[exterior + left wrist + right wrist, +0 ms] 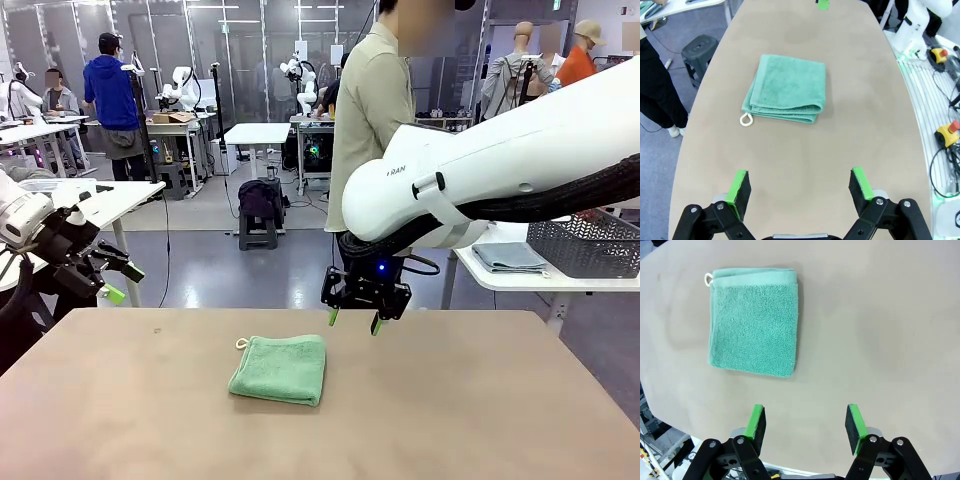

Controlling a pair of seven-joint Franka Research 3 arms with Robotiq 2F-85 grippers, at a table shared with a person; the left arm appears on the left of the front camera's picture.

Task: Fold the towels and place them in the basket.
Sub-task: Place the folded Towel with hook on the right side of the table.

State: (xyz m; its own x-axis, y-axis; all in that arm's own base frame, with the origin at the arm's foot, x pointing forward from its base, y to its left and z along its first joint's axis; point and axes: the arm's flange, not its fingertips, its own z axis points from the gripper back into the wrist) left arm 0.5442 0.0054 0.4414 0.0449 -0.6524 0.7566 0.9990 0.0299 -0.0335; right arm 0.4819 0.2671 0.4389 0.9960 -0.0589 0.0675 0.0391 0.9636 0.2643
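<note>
1. The green towel (280, 368) lies folded into a small square near the middle of the brown table (480, 410); its white loop (745, 119) sits at the far left corner; the towel is on the table top, not in any container.
2. The right gripper (354, 321) hangs well above the table, just beyond the towel's far right corner; its fingers stand well apart and hold nothing.
3. The left gripper (124, 283) sits off the table's left edge; its fingers are spread wide and are also empty.
4. A pinch on the top layer alone would probably let the fold fall open on the lift; taking the thick folded edge, all layers together, looks safer.
5. Fingers coming down too hard could jam on the table or shove the soft cloth along and rumple it.
6. The basket is well apart from the towel; on a long carry, a drooping corner could catch the rim and leave the towel half out.
7. The grey lattice basket (585, 245) stands on a white side table (500, 282) at the far right; its inside cannot be seen from this low angle; a folded grey-blue towel (510, 257) lies just left of it, outside it.
</note>
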